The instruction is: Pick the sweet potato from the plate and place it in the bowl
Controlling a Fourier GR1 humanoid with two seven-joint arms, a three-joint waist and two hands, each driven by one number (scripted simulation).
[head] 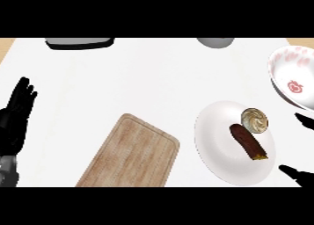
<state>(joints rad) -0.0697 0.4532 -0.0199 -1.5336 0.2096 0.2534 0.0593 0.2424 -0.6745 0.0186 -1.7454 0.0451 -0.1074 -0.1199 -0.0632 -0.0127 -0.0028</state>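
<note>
Head view is taken steeply down onto a white worktop. A dark brown, elongated sweet potato is seen lying on a round white plate, in its right half, with one end pointing to the lower right. Just above it on the same plate, a round cream-coloured item with a swirled top is found, close to the potato's upper end.

A white bowl with red patterning is placed up and to the right of the plate, cut by the right edge. A light wooden cutting board is laid left of the plate, apart from it.

Of the right hand, only two black finger parts are shown at the right edge, spread apart and straight, nothing being held; both are near the plate's right rim. The left hand is held open at the left edge, fingers up.
</note>
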